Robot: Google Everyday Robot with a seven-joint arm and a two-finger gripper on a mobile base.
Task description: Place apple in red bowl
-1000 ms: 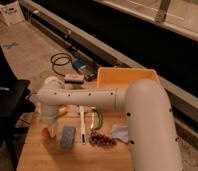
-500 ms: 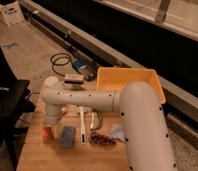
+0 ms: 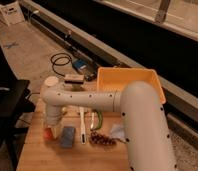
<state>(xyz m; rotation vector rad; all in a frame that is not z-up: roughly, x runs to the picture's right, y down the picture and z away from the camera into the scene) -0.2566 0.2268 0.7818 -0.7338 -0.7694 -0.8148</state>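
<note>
My white arm point(image 3: 107, 100) reaches from the lower right across the wooden table point(image 3: 42, 155) to its left end. There the gripper point(image 3: 52, 129) points down at a slant, shut. A small orange-red piece of the apple point(image 3: 47, 134) shows just under and left of the gripper, which hides the rest. I cannot tell whether the gripper holds the apple or only touches it. The red bowl is hidden from view.
A blue flat packet point(image 3: 68, 136) lies right beside the gripper. Then come a white stick-like item point(image 3: 82, 127), a green piece point(image 3: 98, 120), dark grapes point(image 3: 102, 139) and a pale wrapper point(image 3: 119, 132). A big yellow tub point(image 3: 129, 80) stands behind the arm. Cables point(image 3: 62, 62) lie on the floor.
The gripper has gone from open to shut at the orange-red apple on the table's left end. The arm has settled slightly lower there.
</note>
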